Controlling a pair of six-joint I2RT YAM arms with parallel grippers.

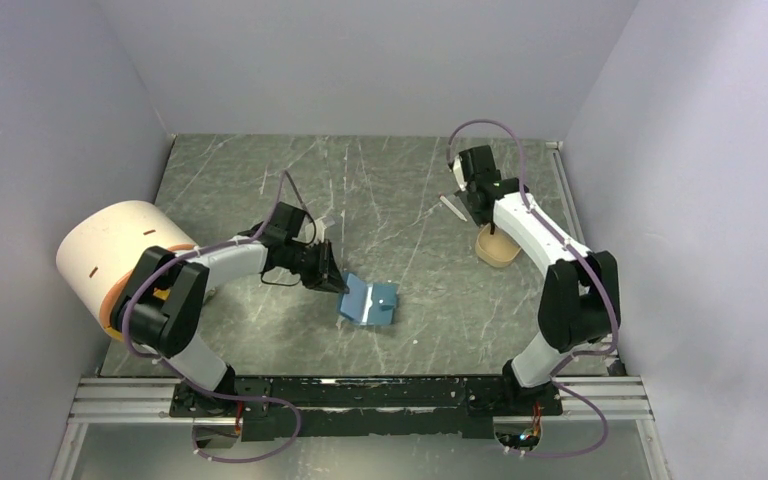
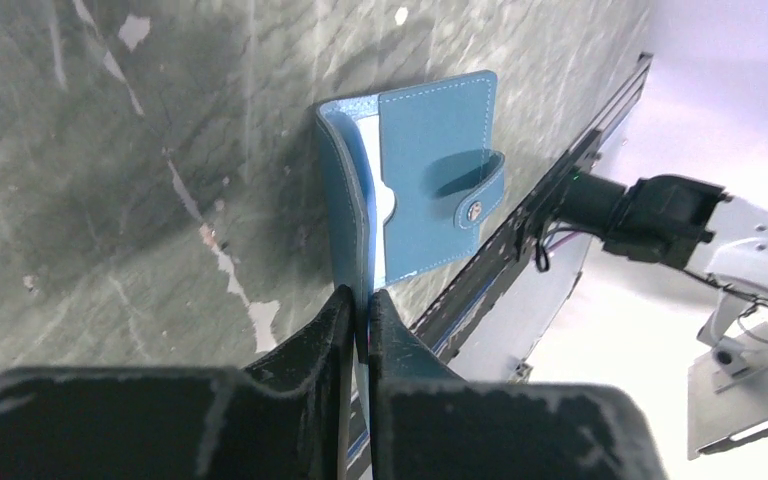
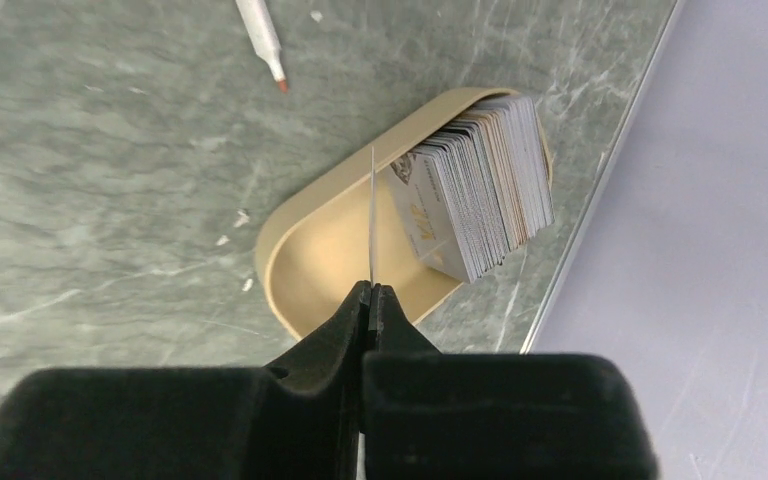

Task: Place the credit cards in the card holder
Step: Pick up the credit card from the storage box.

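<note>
Left claw (image 2: 360, 300) pinched tight on edge of blue card holder (image 2: 430, 170), half open on tabletop (image 2: 110, 200). Right claw (image 3: 370, 295) pinched tight on one thin card (image 3: 372, 220) over tray (image 3: 310, 270) holding other cards (image 3: 480, 190).

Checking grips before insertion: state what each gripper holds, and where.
Left gripper pinches the card holder by its raised cover's edge. Right gripper pinches one credit card by its near edge.

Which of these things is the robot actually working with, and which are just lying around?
For the job: wallet, gripped by the left tool; one card, pinched in the right tool; card stack in the tray.
Lying about: white pen; cream roll.
</note>
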